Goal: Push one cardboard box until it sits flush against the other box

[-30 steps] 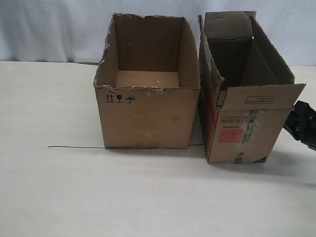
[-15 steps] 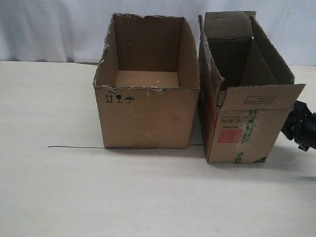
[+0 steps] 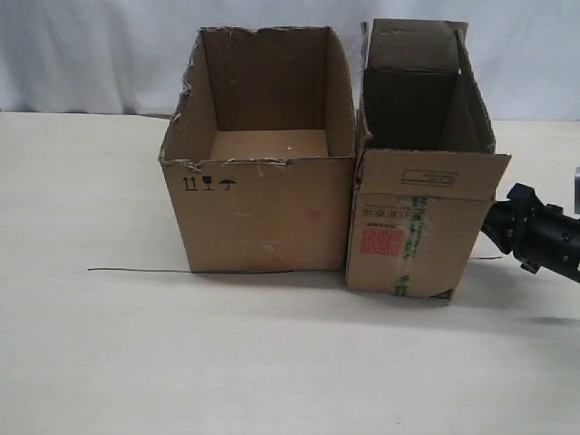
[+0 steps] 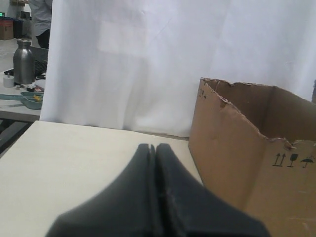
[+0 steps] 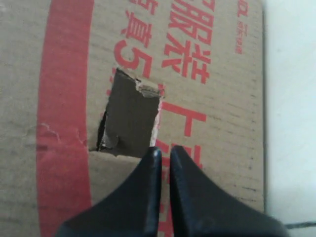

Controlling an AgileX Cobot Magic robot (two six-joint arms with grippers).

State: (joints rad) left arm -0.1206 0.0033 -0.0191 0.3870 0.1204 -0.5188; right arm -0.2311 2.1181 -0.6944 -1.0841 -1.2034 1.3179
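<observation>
The narrow cardboard box (image 3: 417,222) with the red label and green-printed tape stands right of the wider torn-rimmed other box (image 3: 258,199); their facing walls touch or nearly touch. My right gripper (image 3: 497,227) is shut, its black tips pressed on the narrow box's right side. In the right wrist view the shut gripper (image 5: 162,150) meets that cardboard box's red-printed side wall (image 5: 207,64), just below a torn hand hole (image 5: 128,118). My left gripper (image 4: 152,147) is shut and empty, hovering left of the other box (image 4: 247,158); it does not show in the exterior view.
A thin dark line (image 3: 136,270) runs across the pale table (image 3: 272,362) under the wide box. A white curtain (image 3: 91,54) hangs behind. In the left wrist view a metal bottle (image 4: 23,61) and a teal tray (image 4: 29,100) sit on a far side table.
The right gripper has pushed leftwards and the narrow box slid left with it, closing the gap; the wide box shifted slightly left too.
</observation>
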